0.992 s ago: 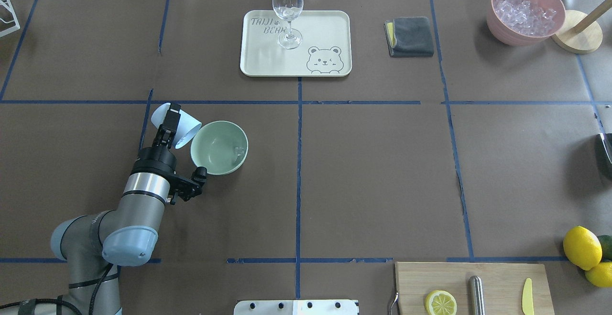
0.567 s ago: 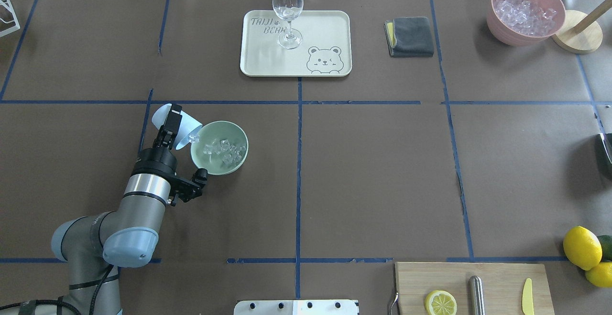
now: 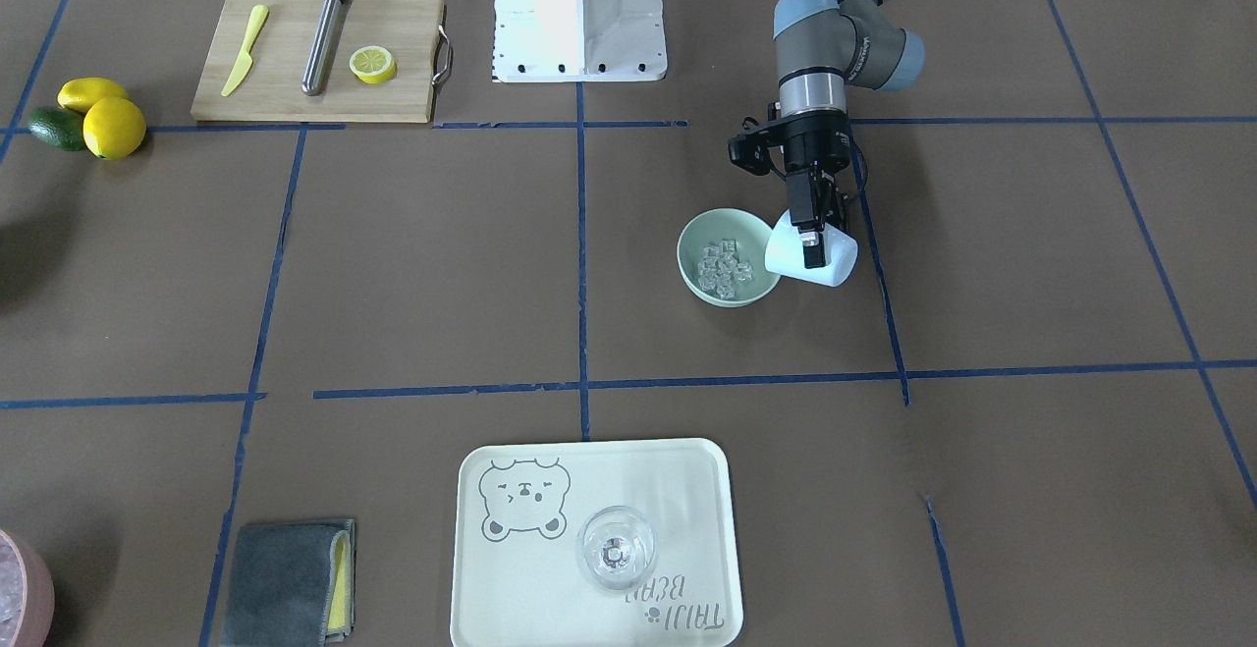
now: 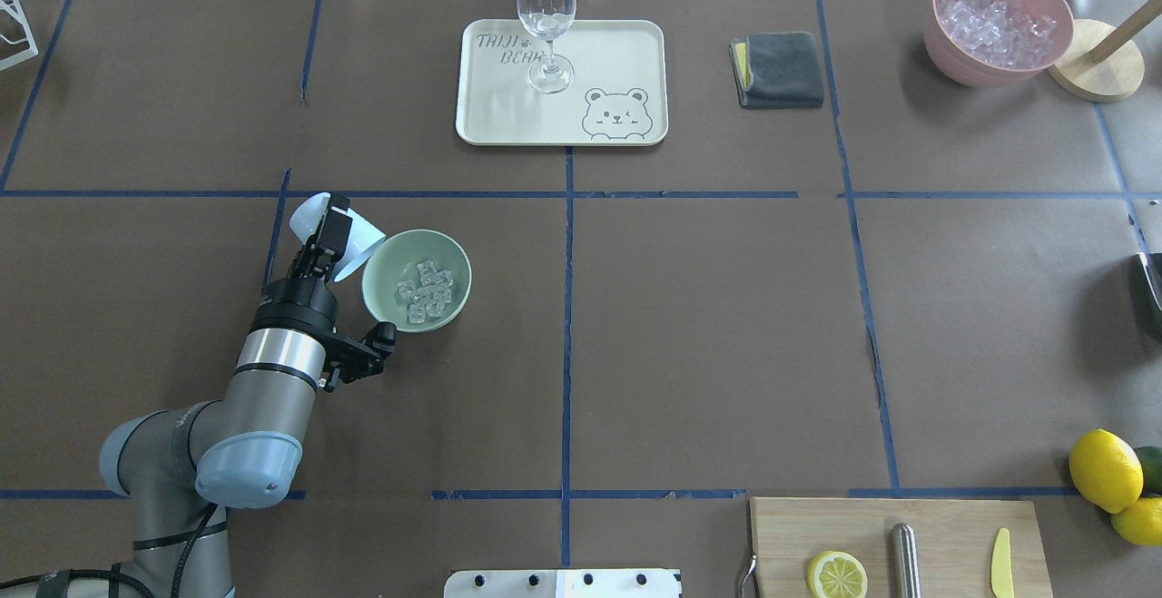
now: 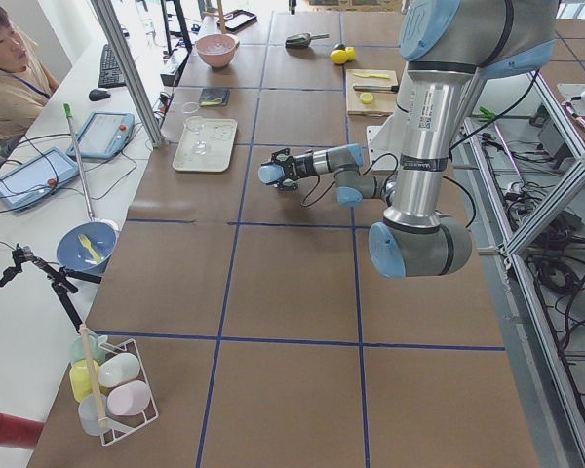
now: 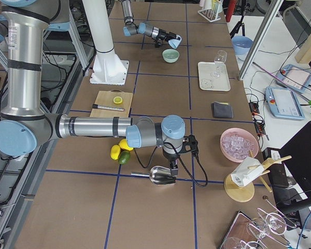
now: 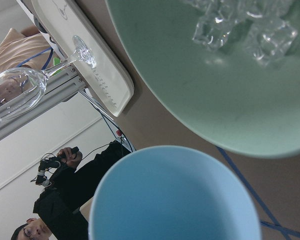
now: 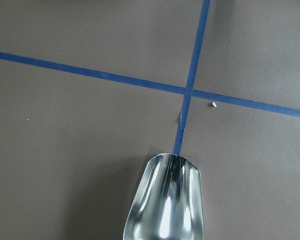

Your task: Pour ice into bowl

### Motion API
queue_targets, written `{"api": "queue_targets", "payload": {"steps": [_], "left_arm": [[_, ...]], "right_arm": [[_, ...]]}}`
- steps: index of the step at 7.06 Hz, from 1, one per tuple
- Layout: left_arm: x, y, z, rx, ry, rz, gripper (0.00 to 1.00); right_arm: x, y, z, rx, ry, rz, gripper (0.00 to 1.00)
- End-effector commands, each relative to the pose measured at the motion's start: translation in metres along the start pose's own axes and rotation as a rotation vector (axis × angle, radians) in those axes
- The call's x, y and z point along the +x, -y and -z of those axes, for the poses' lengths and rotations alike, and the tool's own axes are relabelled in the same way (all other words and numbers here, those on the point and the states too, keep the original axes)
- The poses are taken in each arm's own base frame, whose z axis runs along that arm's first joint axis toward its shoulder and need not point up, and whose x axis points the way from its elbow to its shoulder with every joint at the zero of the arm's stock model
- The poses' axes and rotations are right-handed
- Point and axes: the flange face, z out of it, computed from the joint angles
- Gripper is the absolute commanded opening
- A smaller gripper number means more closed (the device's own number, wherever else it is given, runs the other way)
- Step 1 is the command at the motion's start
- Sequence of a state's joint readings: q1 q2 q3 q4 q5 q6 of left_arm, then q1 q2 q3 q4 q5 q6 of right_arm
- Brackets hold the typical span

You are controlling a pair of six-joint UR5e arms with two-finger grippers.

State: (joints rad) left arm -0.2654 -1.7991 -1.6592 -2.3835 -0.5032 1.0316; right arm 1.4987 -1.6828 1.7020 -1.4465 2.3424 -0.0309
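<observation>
While ice [image 4: 424,289] sits in the bowl [image 4: 388,273], the left hand [image 4: 331,221] half-hides the cup [image 4: 366,240].

Bowl [image 4: 386,295] near empty a second ago; ice [image 4: 424,291] has since tumbled out of the cup [image 4: 362,240] and settled in it, cup now empty.

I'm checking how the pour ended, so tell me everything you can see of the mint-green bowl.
The bowl is round and pale mint green, with smooth plain walls that look like matte plastic or ceramic. It stands upright on the brown table. A cluster of clear ice cubes lies on its bottom. The tilted light blue cup, held by the left gripper, has its mouth at the bowl's rim on the robot's left side. Whether cup and bowl touch cannot be told.
</observation>
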Motion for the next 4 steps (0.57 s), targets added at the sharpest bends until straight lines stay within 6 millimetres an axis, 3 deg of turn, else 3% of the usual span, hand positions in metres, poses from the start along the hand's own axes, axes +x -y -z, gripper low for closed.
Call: {"api": "queue_targets", "payload": {"steps": [1,3,4], "left_arm": [[-0.001,-0.001,0.0,-0.002,0.005,0.009,0.0],[-0.022,-0.014,0.013,0.051,0.088,0.212,0.0],[-0.014,-0.023,0.015,0.082,0.126,0.327,0.0]], "right_arm": [[0.001,-0.001,-0.001,-0.002,0.0,-0.002,1.0],[0.0,0.0,0.0,0.001,0.0,0.0,1.0],[0.0,-0.001,0.0,-0.001,0.0,-0.001,1.0]]}}
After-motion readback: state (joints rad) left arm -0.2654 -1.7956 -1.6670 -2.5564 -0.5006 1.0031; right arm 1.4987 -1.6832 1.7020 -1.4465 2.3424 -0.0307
